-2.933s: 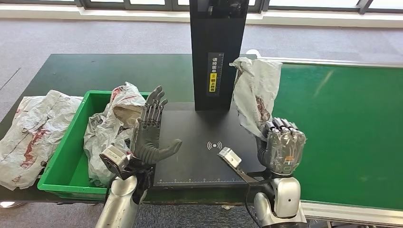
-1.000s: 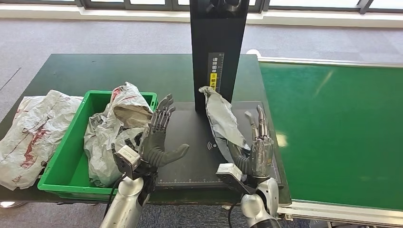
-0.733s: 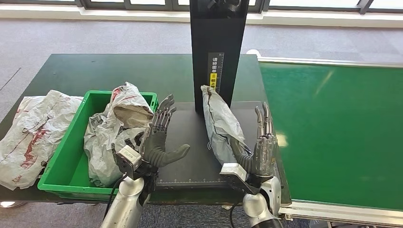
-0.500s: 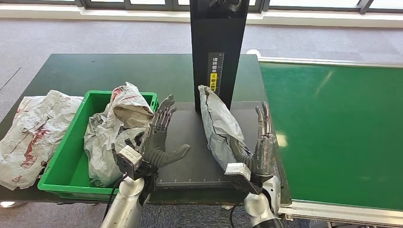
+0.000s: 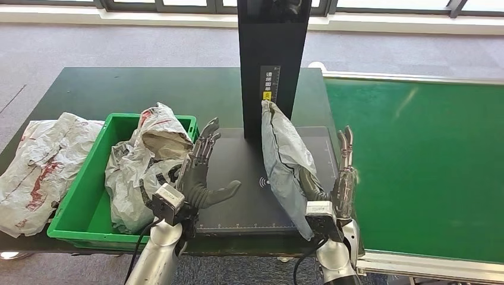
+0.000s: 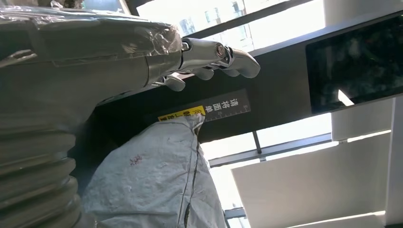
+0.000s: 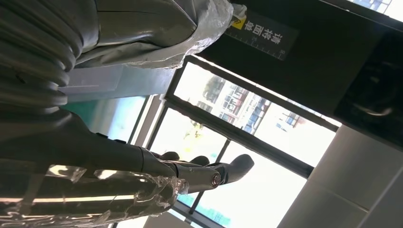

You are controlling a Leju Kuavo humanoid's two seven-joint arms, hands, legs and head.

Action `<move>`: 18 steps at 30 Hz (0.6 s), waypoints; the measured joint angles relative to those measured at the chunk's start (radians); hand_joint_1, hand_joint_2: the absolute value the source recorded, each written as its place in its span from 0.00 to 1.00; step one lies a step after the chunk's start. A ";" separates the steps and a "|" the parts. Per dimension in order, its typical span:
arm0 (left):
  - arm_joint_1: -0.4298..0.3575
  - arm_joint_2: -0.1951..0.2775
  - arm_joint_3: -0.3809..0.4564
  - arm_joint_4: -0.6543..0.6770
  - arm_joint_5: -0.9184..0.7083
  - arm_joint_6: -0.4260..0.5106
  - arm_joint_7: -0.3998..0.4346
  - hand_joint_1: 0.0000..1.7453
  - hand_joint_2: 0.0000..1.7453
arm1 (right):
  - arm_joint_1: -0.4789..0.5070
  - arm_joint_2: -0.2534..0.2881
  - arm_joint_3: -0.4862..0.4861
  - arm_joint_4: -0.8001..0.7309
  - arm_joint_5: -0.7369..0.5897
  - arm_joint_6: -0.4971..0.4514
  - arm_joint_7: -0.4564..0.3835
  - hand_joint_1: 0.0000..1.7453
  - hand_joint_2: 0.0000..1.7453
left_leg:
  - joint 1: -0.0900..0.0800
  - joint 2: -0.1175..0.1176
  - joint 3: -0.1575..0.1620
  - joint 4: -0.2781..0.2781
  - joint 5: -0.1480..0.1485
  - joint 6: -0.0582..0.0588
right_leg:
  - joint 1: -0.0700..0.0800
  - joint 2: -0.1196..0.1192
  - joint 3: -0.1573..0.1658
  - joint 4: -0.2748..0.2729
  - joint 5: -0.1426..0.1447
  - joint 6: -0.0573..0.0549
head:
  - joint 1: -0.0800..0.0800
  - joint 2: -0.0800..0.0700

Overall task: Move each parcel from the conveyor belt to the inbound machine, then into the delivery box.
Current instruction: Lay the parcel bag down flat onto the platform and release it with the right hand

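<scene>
Your parcel is a grey, crinkled plastic mailer bag, soft and puffy, standing on edge on the flat black plate of the scanning machine, its far end against the machine's tall black post. On the far left a crumpled white bag with red print lies on the dark table, and just right of it a green plastic bin holds more crumpled bags.

Your left hand hovers upright at the plate's left edge, fingers spread, thumb out toward the parcel, holding nothing. Your right hand stands upright just right of the parcel; its thumb lies against the bag, the fingers straight and apart. The green belt stretches to the right.

The left wrist view shows the parcel's dark seam and faint red speck, plus the post's yellow label. The right wrist view shows the bag's glossy wrinkled end beside that label, and windows beyond.
</scene>
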 joint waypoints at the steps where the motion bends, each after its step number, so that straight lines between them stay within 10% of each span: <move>1: -0.001 0.000 -0.005 -0.003 -0.005 0.004 0.003 0.00 1.00 | 0.001 0.000 -0.002 -0.002 0.004 -0.007 0.000 0.00 1.00 | 0.000 0.000 0.000 0.000 0.000 0.000 | 0.000 0.000 0.000 0.000 0.000 0.000 | 0.000 0.000; 18: -0.003 0.000 -0.045 -0.037 -0.053 0.042 0.031 0.00 1.00 | 0.005 0.000 -0.015 -0.022 0.044 -0.029 0.043 0.00 1.00 | 0.000 0.000 0.000 0.000 0.000 0.000 | 0.000 0.000 0.000 0.000 0.000 0.000 | 0.000 0.000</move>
